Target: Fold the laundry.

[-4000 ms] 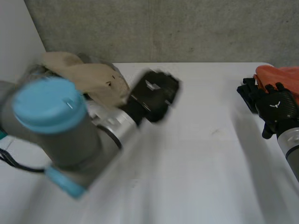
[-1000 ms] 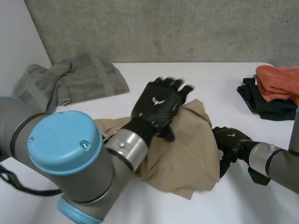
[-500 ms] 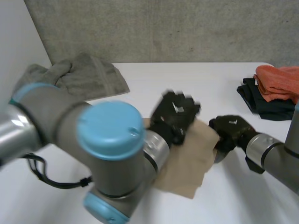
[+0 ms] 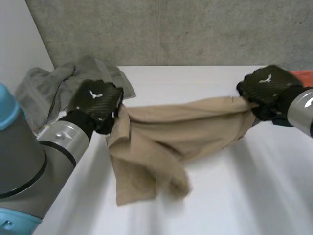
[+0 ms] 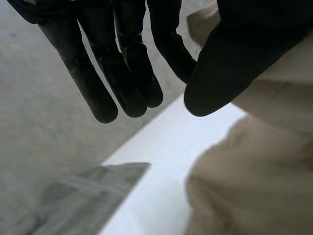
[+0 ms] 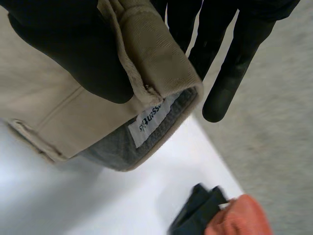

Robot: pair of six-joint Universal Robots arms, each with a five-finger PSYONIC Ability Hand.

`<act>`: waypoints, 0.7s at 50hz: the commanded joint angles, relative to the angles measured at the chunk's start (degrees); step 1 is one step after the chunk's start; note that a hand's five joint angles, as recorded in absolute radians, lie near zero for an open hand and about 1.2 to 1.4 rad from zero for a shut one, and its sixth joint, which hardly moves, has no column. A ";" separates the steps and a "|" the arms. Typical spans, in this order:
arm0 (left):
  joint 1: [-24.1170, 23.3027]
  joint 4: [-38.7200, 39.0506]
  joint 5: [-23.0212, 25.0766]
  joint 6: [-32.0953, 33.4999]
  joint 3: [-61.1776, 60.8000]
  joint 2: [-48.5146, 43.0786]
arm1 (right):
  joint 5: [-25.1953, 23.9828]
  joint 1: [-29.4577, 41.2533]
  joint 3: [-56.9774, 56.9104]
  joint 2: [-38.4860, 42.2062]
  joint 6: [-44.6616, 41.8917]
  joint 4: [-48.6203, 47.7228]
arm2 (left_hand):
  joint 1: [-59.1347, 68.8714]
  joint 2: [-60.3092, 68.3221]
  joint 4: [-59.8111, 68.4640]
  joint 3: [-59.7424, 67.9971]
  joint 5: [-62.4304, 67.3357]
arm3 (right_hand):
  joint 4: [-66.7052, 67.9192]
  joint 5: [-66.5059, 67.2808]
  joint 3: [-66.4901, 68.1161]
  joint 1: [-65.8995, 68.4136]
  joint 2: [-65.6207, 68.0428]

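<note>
Since half a second back my hands have parted: left hand (image 4: 95, 104) out near the table's (image 4: 205, 88) left edge, right hand (image 4: 266, 87) near its right edge, the tan garment (image 4: 171, 129) now stretched between them over the middle. Left thumb pinches one end against my fingers; right thumb clamps the labelled hem. Loose cloth sags below my left end; whether it touches the table, I cannot tell. Grey towel (image 4: 58, 88) at the far left corner; orange cloth (image 6: 239, 218) against a dark cloth (image 6: 195, 213) at the right edge. Open white surface along the near edge.

white table (image 4: 220, 196) bears grey towel (image 4: 49, 88), clothes pile (image 6: 237, 220).
</note>
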 commanded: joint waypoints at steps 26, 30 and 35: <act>6.28 30.29 14.83 1.07 15.82 -12.66 | 11.36 8.99 -10.46 13.32 3.20 -34.95 | 13.41 11.44 11.38 11.73 14.84 | 11.54 12.37 12.00 16.40 12.73; 6.46 27.39 17.82 1.07 4.76 -9.59 | 11.09 8.73 -5.19 13.23 3.29 -27.57 | 13.41 11.44 11.38 11.73 14.84 | 11.54 12.37 12.00 16.40 12.73; 6.37 24.14 18.97 1.33 -4.22 -9.14 | 10.22 8.55 4.29 13.49 4.08 -22.71 | 13.41 11.44 11.38 11.73 14.84 | 11.54 12.37 12.00 16.40 12.73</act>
